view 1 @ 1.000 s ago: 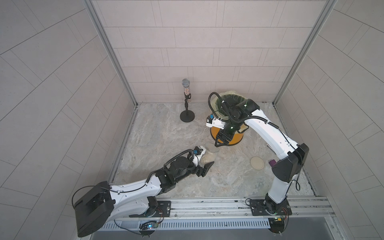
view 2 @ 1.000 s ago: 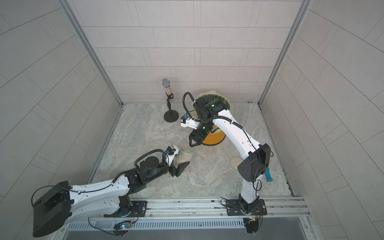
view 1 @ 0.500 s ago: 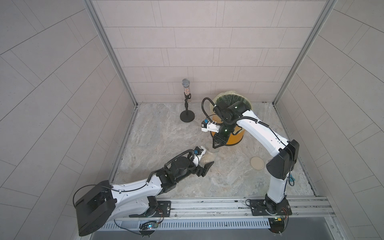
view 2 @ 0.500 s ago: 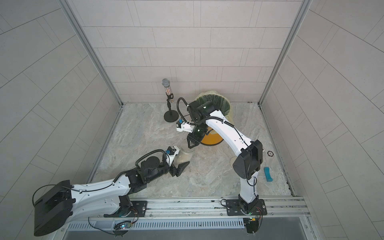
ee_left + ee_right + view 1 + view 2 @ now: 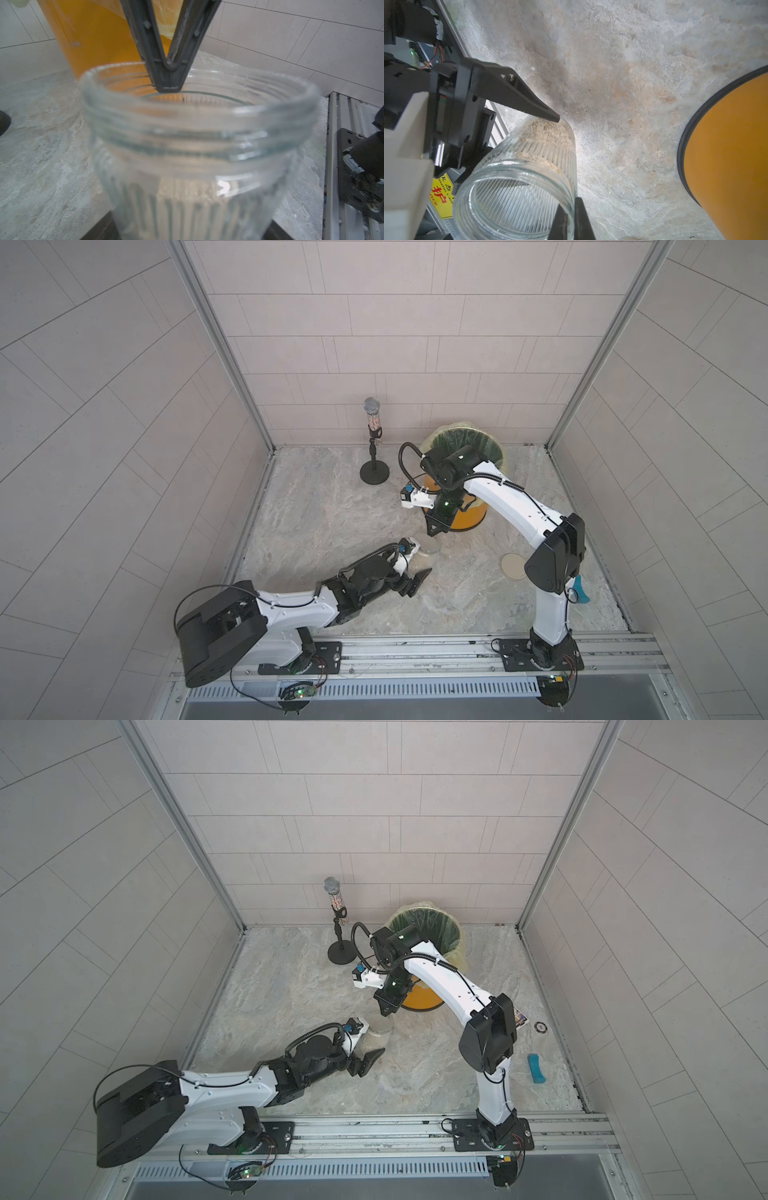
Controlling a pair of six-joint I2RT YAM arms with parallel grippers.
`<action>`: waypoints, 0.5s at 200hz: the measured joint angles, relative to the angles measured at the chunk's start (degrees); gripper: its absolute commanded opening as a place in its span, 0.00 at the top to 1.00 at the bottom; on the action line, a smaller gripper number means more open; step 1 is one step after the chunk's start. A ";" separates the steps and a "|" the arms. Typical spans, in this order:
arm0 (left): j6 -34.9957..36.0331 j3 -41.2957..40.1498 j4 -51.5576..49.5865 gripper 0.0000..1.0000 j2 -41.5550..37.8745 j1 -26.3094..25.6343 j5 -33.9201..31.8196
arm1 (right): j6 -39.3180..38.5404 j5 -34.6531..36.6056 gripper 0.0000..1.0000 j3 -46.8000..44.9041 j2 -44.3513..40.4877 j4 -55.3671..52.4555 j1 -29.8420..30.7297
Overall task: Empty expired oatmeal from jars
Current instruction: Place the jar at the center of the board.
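A clear ribbed jar (image 5: 427, 551) (image 5: 379, 1031) is held open above the floor with my left gripper (image 5: 420, 559) (image 5: 372, 1038) shut around its body. Pale oatmeal (image 5: 546, 131) (image 5: 187, 193) lies in its lower part. My right gripper (image 5: 433, 533) (image 5: 386, 1013) (image 5: 571, 218) comes down from above and is shut on the jar's rim (image 5: 197, 99), with one finger inside the mouth and one outside. The cream lid (image 5: 514, 567) lies flat on the floor, to the right of the jar.
An orange bin (image 5: 469, 518) (image 5: 419, 998) with a yellow-green bag stands just behind the jar. A microphone on a black stand (image 5: 374, 439) is at the back. A blue object (image 5: 536, 1069), a black ring (image 5: 540, 1026) and a card (image 5: 519, 1018) lie at the right.
My right arm swung from in front of the bin down to the jar's mouth, and its jaws closed on the rim. The left arm shifted and the jar moved a little.
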 measured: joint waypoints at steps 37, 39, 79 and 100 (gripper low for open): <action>-0.02 0.44 10.27 1.00 10.71 0.02 -0.17 | 0.31 3.45 1.00 -3.02 0.11 2.32 0.15; -0.02 0.55 10.75 1.00 11.34 0.00 -0.17 | 0.39 3.65 1.00 -3.17 0.11 2.47 0.15; -0.39 2.62 22.56 1.00 23.98 0.00 -0.24 | 1.07 7.56 1.00 -6.21 0.15 4.87 0.17; -0.72 3.52 27.30 1.00 28.72 0.00 -0.31 | 1.42 9.01 1.00 -7.41 0.20 5.97 0.24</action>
